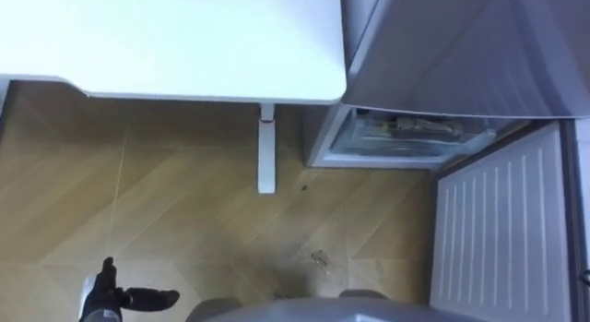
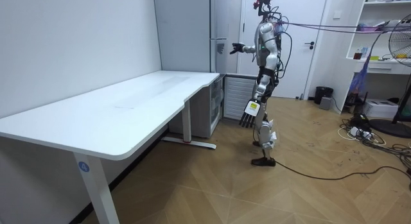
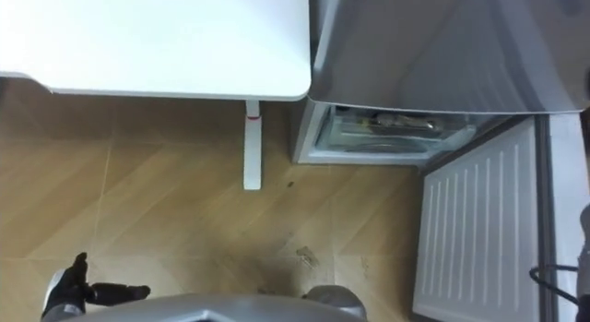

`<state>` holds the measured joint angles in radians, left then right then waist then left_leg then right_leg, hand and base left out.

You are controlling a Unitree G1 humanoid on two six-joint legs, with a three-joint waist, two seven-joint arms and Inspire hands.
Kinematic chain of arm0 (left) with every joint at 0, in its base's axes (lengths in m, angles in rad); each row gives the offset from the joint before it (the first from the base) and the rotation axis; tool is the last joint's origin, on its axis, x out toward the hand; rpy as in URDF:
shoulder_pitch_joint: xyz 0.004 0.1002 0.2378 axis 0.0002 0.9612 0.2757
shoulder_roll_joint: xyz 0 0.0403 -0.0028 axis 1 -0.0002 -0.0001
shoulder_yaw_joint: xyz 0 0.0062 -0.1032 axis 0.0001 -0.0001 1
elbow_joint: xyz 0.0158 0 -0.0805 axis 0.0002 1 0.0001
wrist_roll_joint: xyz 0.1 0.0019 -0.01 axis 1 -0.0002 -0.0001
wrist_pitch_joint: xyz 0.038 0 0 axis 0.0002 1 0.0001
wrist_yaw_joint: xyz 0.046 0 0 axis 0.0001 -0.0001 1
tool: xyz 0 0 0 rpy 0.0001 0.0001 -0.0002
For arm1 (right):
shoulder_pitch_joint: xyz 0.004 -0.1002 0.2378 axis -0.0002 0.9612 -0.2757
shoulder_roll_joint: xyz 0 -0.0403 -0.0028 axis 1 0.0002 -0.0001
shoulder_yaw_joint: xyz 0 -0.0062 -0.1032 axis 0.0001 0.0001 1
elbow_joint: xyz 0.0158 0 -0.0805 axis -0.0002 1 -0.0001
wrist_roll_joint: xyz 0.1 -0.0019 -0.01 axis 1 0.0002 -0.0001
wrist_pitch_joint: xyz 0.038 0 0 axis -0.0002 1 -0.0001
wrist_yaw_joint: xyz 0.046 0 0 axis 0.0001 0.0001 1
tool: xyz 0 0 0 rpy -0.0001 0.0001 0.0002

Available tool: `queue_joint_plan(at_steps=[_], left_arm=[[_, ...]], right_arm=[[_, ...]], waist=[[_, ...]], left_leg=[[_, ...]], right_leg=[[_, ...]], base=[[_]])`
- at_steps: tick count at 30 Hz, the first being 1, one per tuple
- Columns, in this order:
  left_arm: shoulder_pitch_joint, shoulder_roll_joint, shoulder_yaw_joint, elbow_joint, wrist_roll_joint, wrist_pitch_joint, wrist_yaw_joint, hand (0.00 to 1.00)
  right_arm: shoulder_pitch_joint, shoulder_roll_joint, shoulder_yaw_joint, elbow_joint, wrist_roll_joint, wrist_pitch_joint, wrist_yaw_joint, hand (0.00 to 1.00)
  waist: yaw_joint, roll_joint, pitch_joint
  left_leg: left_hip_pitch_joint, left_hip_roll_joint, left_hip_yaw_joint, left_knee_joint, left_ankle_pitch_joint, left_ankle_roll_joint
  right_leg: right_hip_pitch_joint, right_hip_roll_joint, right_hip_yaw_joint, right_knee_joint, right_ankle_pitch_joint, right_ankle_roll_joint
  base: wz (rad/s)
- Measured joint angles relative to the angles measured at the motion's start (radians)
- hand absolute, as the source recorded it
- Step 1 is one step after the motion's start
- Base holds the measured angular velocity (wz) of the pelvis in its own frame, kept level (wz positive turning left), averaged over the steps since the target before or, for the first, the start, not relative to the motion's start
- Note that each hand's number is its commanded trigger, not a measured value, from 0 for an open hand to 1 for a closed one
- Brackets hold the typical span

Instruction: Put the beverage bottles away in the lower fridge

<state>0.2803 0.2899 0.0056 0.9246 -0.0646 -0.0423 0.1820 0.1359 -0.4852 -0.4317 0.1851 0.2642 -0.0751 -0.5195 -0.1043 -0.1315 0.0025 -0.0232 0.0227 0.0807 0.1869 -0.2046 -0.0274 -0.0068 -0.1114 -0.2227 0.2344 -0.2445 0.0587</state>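
White desk (image 1: 175, 41) and open lower fridge (image 1: 406, 137) on wood floor (image 1: 184, 211).

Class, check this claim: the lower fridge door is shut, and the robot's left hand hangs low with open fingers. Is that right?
Not quite. The door is open, not shut, as the left eye view shows. The left hand does hang low with open fingers.

A home-office sort of room: long white desk (image 2: 128, 108), tall grey fridge (image 2: 192, 31), wall shelves (image 2: 385, 33), wood-patterned floor (image 2: 257, 195).
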Motion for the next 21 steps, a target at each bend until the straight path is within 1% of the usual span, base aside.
queue_joint_plan(at_steps=[2,4,5,8,12,14,15,16,17,19,21], left_arm=[[0.009,-0.001,0.035,-0.001,0.016,0.007,-0.006,0.0],[0.01,0.0,0.064,-0.002,0.031,0.014,-0.007,0.0],[0.011,0.0,0.072,-0.002,0.034,0.015,-0.007,0.0],[0.013,0.003,0.077,-0.012,0.035,0.028,-0.015,0.0],[0.015,0.002,0.083,-0.019,0.039,0.031,-0.03,0.0],[0.024,0.0,0.112,-0.02,0.05,0.035,-0.042,0.0],[0.031,0.0,0.124,-0.02,0.052,0.043,-0.044,0.0],[0.038,-0.001,0.138,-0.02,0.058,0.048,-0.049,0.0],[0.045,-0.001,0.154,-0.021,0.06,0.051,-0.059,0.0],[0.052,-0.001,0.176,-0.025,0.08,0.057,-0.066,0.0],[0.063,-0.001,0.189,-0.036,0.1,0.059,-0.068,0.0]], right_arm=[[0.005,-0.006,-0.037,0.007,0.005,0.001,-0.035,0.0],[0.004,-0.015,-0.064,0.021,0.006,0.001,-0.047,0.0],[0.004,-0.018,-0.07,0.027,0.005,0.001,-0.05,0.0],[0.006,-0.048,-0.073,0.092,0.004,0.002,-0.066,0.0],[0.007,-0.053,-0.075,0.215,0.005,0.011,-0.066,0.0],[0.007,-0.053,-0.077,0.275,0.006,0.015,-0.063,0.0],[0.007,-0.053,-0.077,0.316,0.006,0.016,-0.059,0.0],[0.007,-0.052,-0.077,0.35,0.009,0.027,-0.05,0.0],[0.009,-0.052,-0.077,0.368,0.033,0.04,-0.035,0.0],[0.028,-0.052,-0.077,0.369,0.095,0.052,-0.012,0.0],[0.04,-0.052,-0.077,0.374,0.142,0.053,0.009,0.0]], waist=[[-0.01,-0.006,0.0023],[-0.024,-0.009,0.0011],[-0.029,-0.01,0.0008],[-0.037,-0.01,0.0],[-0.028,-0.008,-0.0027],[-0.027,-0.005,-0.0047],[-0.028,-0.002,-0.0078],[-0.028,0.002,-0.011],[-0.026,0.004,-0.0126],[-0.025,0.002,-0.0114],[-0.028,0.002,-0.0116]], left_leg=[[0.004,0.002,0.001,0.0,0.0,0.0],[0.005,0.004,0.003,0.0,0.0,0.0],[0.005,0.004,0.003,0.0,0.0,0.0],[0.001,0.007,0.008,0.003,0.0,0.0],[0.001,0.008,0.015,0.003,0.0,0.0],[0.0,0.008,0.018,0.002,0.0,0.0],[0.0,0.008,0.018,0.002,0.0,0.0],[0.001,0.008,0.021,0.002,0.0,0.0],[0.004,0.008,0.023,0.002,0.0,0.0],[0.012,0.009,0.023,0.002,0.0,0.0],[0.018,0.009,0.023,0.004,0.0,0.0]], right_leg=[[0.003,0.002,0.005,0.0,0.0,0.0],[0.002,0.005,0.018,0.0,0.001,-0.002],[0.002,0.006,0.019,0.0,0.001,-0.002],[-0.001,0.008,0.019,0.0,0.004,-0.004],[-0.005,0.008,0.023,0.0,0.008,-0.004],[-0.007,0.008,0.024,0.0,0.009,-0.004],[-0.007,0.009,0.024,0.0,0.012,-0.003],[-0.006,0.008,0.025,0.0,0.013,-0.003],[-0.005,0.008,0.027,0.0,0.014,-0.002],[0.002,0.008,0.028,0.0,0.014,-0.002],[0.01,0.009,0.026,0.0,0.014,-0.002]], base=[[-0.06],[-0.06],[0.0],[-0.03],[-0.03],[-0.03],[0.0],[-0.03],[-0.04],[0.0],[0.0]])
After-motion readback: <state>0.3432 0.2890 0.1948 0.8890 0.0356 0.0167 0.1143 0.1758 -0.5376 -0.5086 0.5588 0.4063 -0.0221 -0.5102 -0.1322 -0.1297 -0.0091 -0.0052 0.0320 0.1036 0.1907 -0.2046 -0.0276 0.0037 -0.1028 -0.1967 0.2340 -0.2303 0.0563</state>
